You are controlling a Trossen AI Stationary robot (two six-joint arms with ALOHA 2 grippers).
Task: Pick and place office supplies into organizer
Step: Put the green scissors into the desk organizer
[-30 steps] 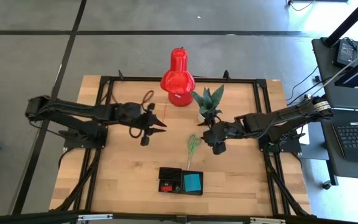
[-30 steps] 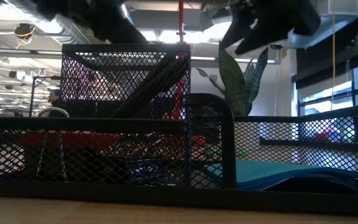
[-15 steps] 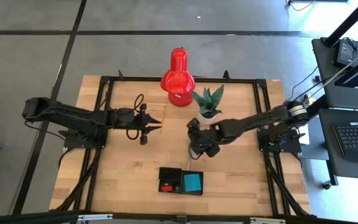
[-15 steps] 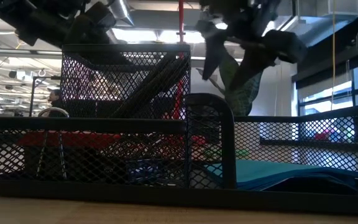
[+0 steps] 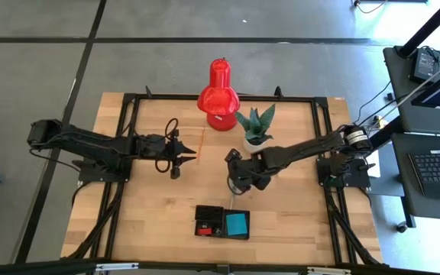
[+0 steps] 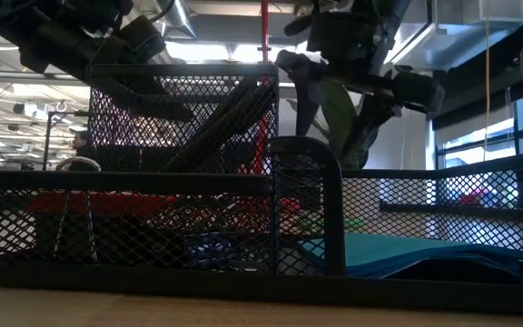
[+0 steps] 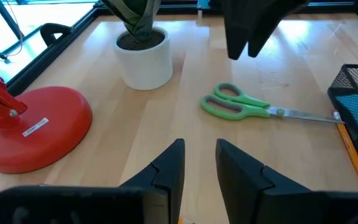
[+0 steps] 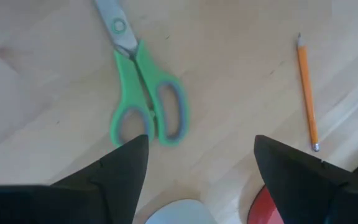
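The green-handled scissors [image 8: 143,93] lie flat on the wooden table, also seen in the left wrist view [image 7: 247,107]. My right gripper [image 8: 201,144] hangs wide open above their handle loops, one finger to each side, touching nothing; in the high view it is mid-table [image 5: 232,166]. An orange pencil [image 8: 307,90] lies on the table past the scissors. My left gripper [image 7: 199,149] hovers left of centre [image 5: 192,153], its fingers a narrow gap apart, holding nothing. The black mesh organizer [image 5: 222,221] sits near the table's near edge with a blue note pad [image 5: 236,223] and a small red piece [image 5: 202,227] inside.
A big red lamp-like object [image 5: 218,95] stands near the far edge, and a green plant in a white pot [image 5: 256,130] stands just beyond my right gripper. In the low view the organizer's mesh walls [image 6: 243,227] fill the foreground. The scissors' blades lie between my right gripper and the organizer.
My right gripper has moved toward the table's left, from beside the plant to above the scissors, and has come lower, staying open. My left gripper has drawn back slightly toward the table's left edge.
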